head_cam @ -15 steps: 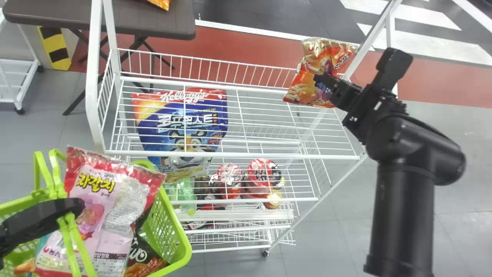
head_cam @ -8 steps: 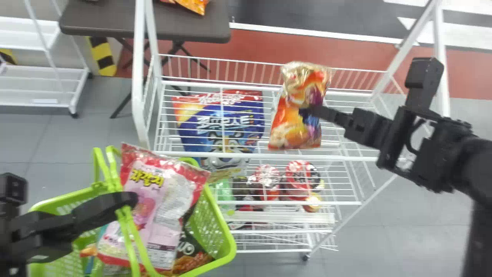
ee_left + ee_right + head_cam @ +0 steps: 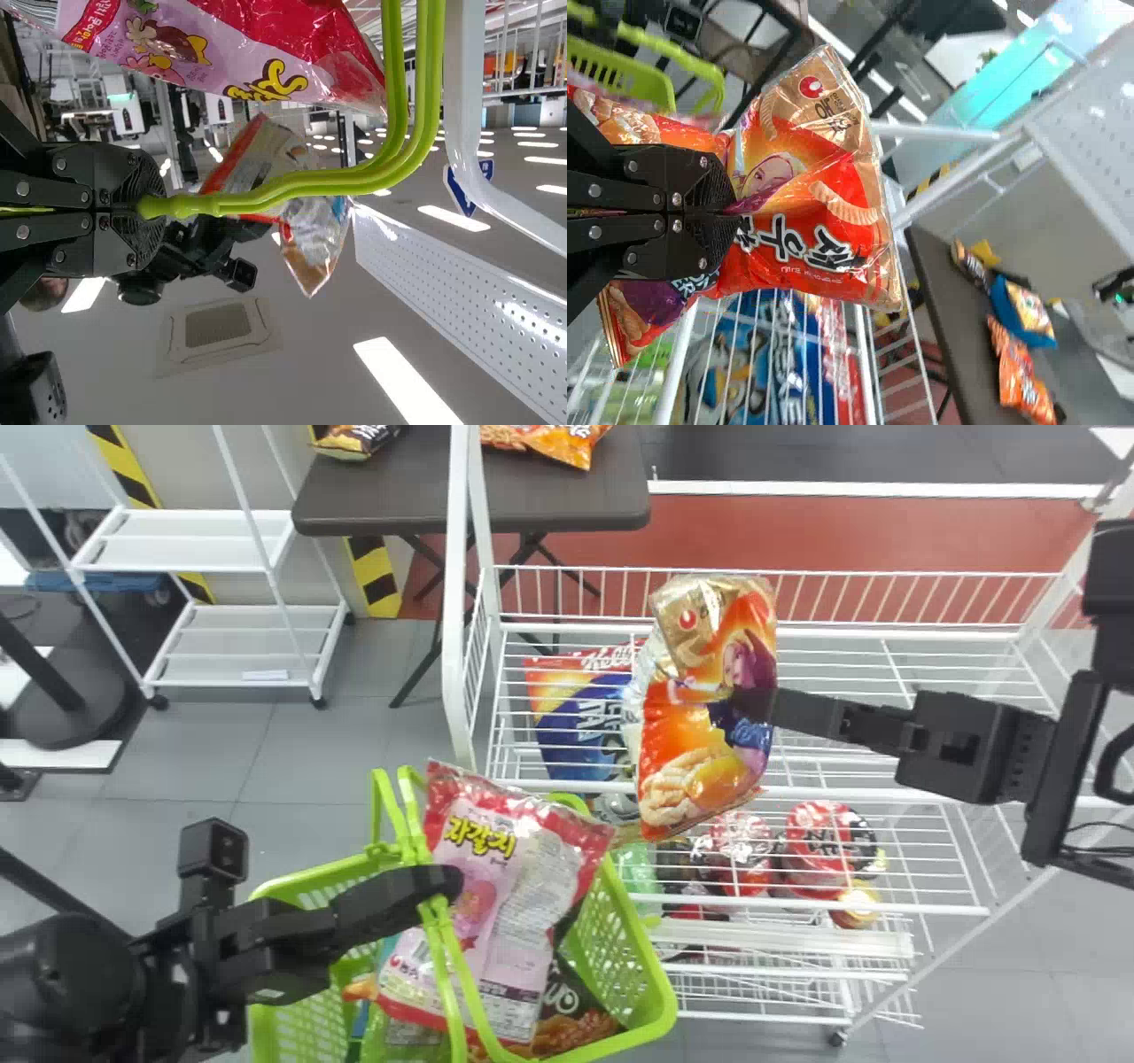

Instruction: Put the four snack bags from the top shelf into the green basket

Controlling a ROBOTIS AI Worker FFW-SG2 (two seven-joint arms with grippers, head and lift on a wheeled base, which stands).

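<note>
Transferring one orange snack bag (image 3: 704,735) appears in hand: right tool (image 3: 780,708) grasps it above top shelf (image 3: 850,792), left tool (image 3: 452,881) clenched on handles (image 3: 292,188); next, carry toward head-view 7–8 o'clock, over green basket (image 3: 620,948), and release.

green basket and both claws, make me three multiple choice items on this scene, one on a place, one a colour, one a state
1. Where is the pink snack bag?
a) top shelf
b) in the basket
c) on the floor

2. Main colour of the held snack bag in the right claw?
a) orange-red
b) green
c) blue

3. The left claw is:
a) open
b) shut on a bag
c) shut on the basket's handles

1 b: it pokes up from inside the rim
2 a: orange-red covers most of its front
3 c: it pinches the green straps
</note>
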